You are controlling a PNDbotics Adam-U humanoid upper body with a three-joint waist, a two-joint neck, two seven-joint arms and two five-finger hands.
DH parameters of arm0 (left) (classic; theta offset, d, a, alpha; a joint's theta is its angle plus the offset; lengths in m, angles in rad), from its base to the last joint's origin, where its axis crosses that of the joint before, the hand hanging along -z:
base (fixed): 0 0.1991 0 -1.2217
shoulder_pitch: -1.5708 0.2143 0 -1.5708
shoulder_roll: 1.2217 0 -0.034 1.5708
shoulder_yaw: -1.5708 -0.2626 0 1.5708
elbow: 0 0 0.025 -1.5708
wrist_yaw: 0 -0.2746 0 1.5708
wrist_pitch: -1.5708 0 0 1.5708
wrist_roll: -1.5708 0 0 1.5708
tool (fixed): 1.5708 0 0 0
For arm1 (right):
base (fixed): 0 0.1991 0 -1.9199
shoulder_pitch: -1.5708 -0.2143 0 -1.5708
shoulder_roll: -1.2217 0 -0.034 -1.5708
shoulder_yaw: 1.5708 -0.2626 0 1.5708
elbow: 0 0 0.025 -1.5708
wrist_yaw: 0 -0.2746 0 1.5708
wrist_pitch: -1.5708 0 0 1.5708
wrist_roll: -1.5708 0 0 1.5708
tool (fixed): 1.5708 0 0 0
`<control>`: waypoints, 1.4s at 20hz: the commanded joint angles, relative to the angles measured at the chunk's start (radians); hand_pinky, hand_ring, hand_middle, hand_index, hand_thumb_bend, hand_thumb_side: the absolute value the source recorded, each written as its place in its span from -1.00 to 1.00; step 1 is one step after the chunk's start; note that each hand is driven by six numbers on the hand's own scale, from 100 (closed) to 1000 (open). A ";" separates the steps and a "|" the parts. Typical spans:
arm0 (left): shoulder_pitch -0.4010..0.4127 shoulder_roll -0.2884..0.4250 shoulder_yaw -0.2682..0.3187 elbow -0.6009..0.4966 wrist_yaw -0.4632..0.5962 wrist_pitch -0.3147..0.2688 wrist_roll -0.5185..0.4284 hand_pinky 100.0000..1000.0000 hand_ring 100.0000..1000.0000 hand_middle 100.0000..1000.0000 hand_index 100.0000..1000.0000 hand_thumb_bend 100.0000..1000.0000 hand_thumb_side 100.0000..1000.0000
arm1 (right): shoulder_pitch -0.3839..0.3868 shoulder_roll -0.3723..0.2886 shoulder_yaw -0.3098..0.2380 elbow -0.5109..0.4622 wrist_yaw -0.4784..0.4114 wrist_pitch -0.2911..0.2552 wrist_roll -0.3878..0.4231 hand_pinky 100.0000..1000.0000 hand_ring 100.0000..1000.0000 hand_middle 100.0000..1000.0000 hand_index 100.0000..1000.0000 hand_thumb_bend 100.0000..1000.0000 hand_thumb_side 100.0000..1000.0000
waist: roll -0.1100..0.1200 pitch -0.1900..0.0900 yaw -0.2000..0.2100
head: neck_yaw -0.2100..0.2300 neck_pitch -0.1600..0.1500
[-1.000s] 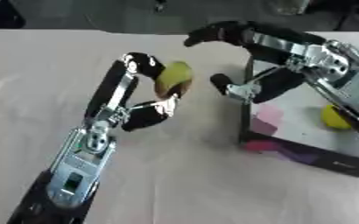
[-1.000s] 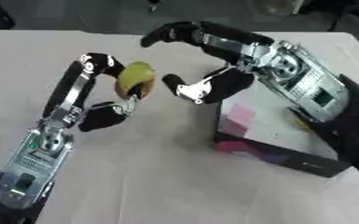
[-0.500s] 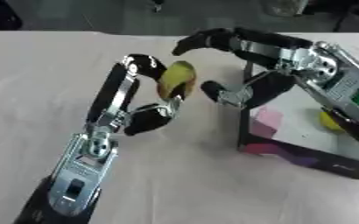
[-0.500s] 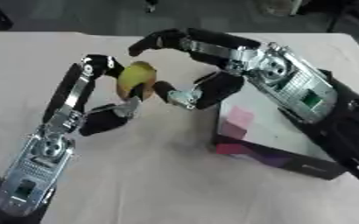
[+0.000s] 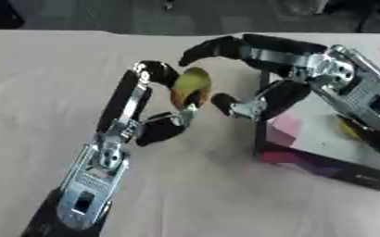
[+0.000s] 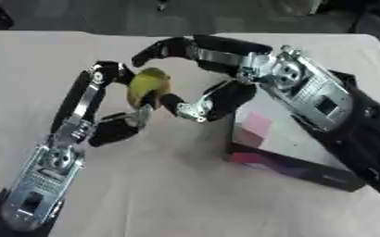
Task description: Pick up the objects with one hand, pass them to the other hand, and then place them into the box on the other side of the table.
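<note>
One yellow fruit (image 5: 189, 87), long axis upright, pinched in left hand (image 5: 157, 115) fingers; right hand (image 5: 258, 76) open.

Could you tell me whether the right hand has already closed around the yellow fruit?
No, the right hand is open beside the yellow fruit, which the left hand holds.

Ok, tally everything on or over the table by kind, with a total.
Yellow-green fruit held in the left robot hand: 1
Yellow item inside the box: 1
Pink block inside the box: 1
Box: 1
Right robot hand reaching toward the fruit: 1; left robot hand: 1
Total: 6
</note>
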 commanded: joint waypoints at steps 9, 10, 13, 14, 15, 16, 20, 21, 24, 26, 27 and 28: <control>-0.027 -0.008 -0.018 -0.036 -0.008 -0.019 -0.012 0.33 -0.06 -0.37 -0.13 -1.00 -0.95 | -0.005 -0.014 -0.012 -0.015 0.048 0.012 -0.014 0.98 1.00 0.71 0.84 -1.00 -0.40 | -0.012 0.001 0.004 | -0.010 -0.019; -0.027 -0.008 -0.019 -0.038 -0.009 -0.020 -0.011 0.33 -0.06 -0.38 -0.13 -1.00 -0.95 | -0.004 -0.014 -0.012 -0.015 0.052 0.015 -0.014 0.98 1.00 0.70 0.83 -1.00 -0.40 | -0.012 0.002 0.004 | -0.011 -0.020; -0.028 -0.008 -0.021 -0.045 -0.011 -0.025 -0.010 0.33 -0.06 -0.38 -0.13 -1.00 -0.96 | -0.002 -0.012 -0.011 -0.015 0.066 0.022 -0.015 0.98 1.00 0.67 0.81 -1.00 -0.40 | -0.012 0.003 0.004 | -0.011 -0.020; -0.027 -0.007 -0.022 -0.046 -0.012 -0.027 -0.010 0.33 -0.06 -0.38 -0.13 -1.00 -0.97 | -0.001 -0.011 -0.011 -0.015 0.070 0.023 -0.016 0.97 1.00 0.66 0.81 -1.00 -0.41 | -0.012 0.003 0.004 | -0.011 -0.020; -0.027 -0.007 -0.022 -0.047 -0.013 -0.028 -0.008 0.33 -0.06 -0.38 -0.13 -1.00 -0.97 | 0.000 -0.011 -0.012 -0.015 0.075 0.025 -0.016 0.97 1.00 0.66 0.80 -1.00 -0.41 | -0.012 0.003 0.003 | -0.011 -0.020; -0.027 -0.007 -0.022 -0.048 -0.014 -0.029 -0.007 0.33 -0.06 -0.38 -0.13 -1.00 -0.97 | 0.002 -0.011 -0.012 -0.015 0.079 0.028 -0.017 0.97 1.00 0.66 0.79 -1.00 -0.40 | -0.012 0.004 0.003 | -0.011 -0.020; -0.026 -0.007 -0.023 -0.050 -0.015 -0.031 -0.002 0.33 -0.06 -0.38 -0.13 -1.00 -0.97 | 0.005 -0.010 -0.013 -0.012 0.097 0.045 -0.020 0.96 1.00 0.60 0.74 -1.00 -0.42 | -0.011 0.006 0.002 | -0.013 -0.022; -0.025 -0.007 -0.023 -0.051 -0.014 -0.031 -0.001 0.33 -0.06 -0.38 -0.13 -1.00 -0.97 | 0.005 -0.010 -0.014 -0.011 0.101 0.050 -0.022 0.96 1.00 0.58 0.73 -1.00 -0.43 | -0.011 0.006 0.001 | -0.013 -0.022; -0.023 -0.007 -0.024 -0.050 -0.012 -0.032 0.001 0.33 -0.06 -0.38 -0.13 -1.00 -0.96 | 0.007 -0.008 -0.014 -0.008 0.112 0.061 -0.030 0.95 1.00 0.48 0.63 -1.00 -0.46 | -0.010 0.007 0.000 | -0.014 -0.023; -0.023 -0.008 -0.025 -0.050 -0.011 -0.033 0.003 0.33 -0.06 -0.38 -0.13 -1.00 -0.96 | 0.008 -0.006 -0.014 -0.004 0.115 0.068 -0.039 0.94 1.00 0.40 0.53 -1.00 -0.52 | -0.010 0.008 -0.001 | -0.015 -0.022; -0.023 -0.008 -0.025 -0.049 -0.011 -0.033 0.004 0.33 -0.06 -0.38 -0.13 -1.00 -0.96 | 0.008 -0.005 -0.014 -0.004 0.113 0.071 -0.045 0.94 1.00 0.35 0.48 -1.00 -0.54 | -0.010 0.008 -0.001 | -0.015 -0.022; -0.022 -0.008 -0.025 -0.049 -0.011 -0.032 0.004 0.34 -0.06 -0.38 -0.13 -1.00 -0.96 | 0.008 -0.005 -0.014 -0.003 0.109 0.076 -0.051 0.92 1.00 0.23 0.36 -1.00 -0.61 | -0.010 0.008 -0.002 | -0.015 -0.022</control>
